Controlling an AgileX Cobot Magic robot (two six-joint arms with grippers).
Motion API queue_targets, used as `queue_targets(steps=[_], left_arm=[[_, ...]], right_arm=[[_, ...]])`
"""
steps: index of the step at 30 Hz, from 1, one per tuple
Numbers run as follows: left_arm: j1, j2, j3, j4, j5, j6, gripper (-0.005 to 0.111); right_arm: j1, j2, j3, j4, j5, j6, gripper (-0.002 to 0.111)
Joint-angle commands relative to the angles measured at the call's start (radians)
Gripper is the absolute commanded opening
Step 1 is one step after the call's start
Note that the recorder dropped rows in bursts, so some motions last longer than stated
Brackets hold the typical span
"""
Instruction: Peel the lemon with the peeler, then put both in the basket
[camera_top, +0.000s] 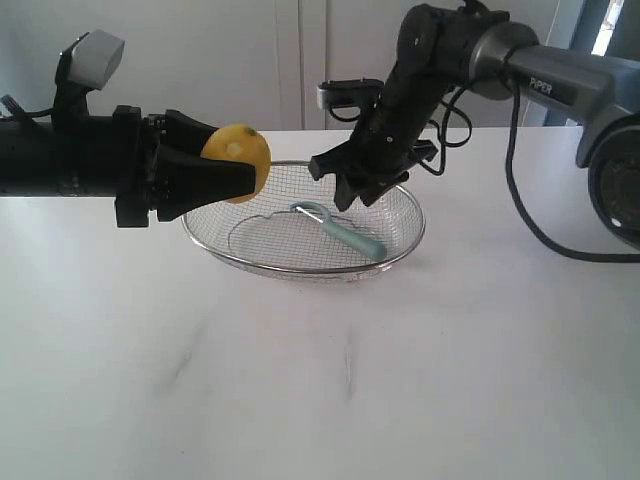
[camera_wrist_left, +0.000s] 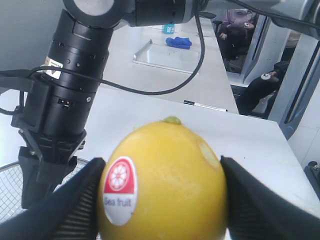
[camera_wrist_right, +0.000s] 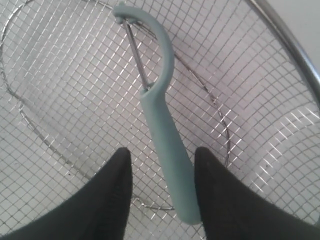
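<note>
1. Left gripper (camera_top: 242, 166): it reaches in level from the left edge of the exterior view. Its jaws are clamped on the lemon (camera_top: 238, 148), one black finger (camera_wrist_left: 70, 210) against each side of the fruit.
2. Lemon: held in the air, clear of the table (camera_top: 400, 380), and seen against the left part of the basket's rim. The left wrist view shows a yellow skin with a greenish stem nub on top and a red and white sticker (camera_wrist_left: 119, 187) reading "Sea fruit". A small pale patch sits near the right-hand finger (whether that is a peeled spot cannot be told).
3. Basket (camera_top: 405, 240): a shallow oval of silver wire mesh, standing flat on the white table at mid-scene, between the two arms.
4. Peeler (camera_top: 345, 230): it lies inside the basket on the mesh floor, right of its centre. The curved head points to the left and the pale teal handle runs down to the right. In the right wrist view the thin blade shows inside the head's arc and the handle (camera_wrist_right: 167, 145) rests on the wire.
5. Right gripper (camera_top: 350, 190): it hangs nose-down over the basket, directly above the peeler. Its jaws stand apart, with one dark finger (camera_wrist_right: 107, 200) on each side of the handle's end. There is a clear gap on one side; on the other, finger and handle overlap in the picture, and contact cannot be confirmed. The peeler is not lifted.
6. Right arm (camera_top: 540, 80): it enters from the upper right and bends down to the basket, with a black cable trailing onto the table beside it.
</note>
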Motion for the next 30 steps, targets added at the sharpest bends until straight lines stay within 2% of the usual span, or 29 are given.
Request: queue_targets(steps=[1,5,6,12,21,30], left_arm=[[-0.007,-0.006,0.003,-0.019,0.026,0.007,0.000],[-0.007,-0.006,0.003,-0.019,0.026,0.007,0.000],[-0.007,-0.006,0.003,-0.019,0.026,0.007,0.000],[-0.007,-0.006,0.003,-0.019,0.026,0.007,0.000],[-0.007,-0.006,0.003,-0.019,0.026,0.007,0.000],[-0.007,-0.006,0.003,-0.019,0.026,0.007,0.000]], right_arm=[[0.001,-0.029,-0.004,0.016,0.017,0.004,0.030],[-0.001,-0.029,-0.004,0.053,0.029,0.004,0.002],[-0.001,-0.029,-0.004,0.062,0.031,0.007,0.000],[-0.001,-0.036,-0.004,0.061,0.033,0.026,0.000],[-0.001,-0.058,-0.004,0.043,0.037,0.238,0.000],[-0.001,-0.081,-0.004,-0.130,0.113,0.400,0.000]])
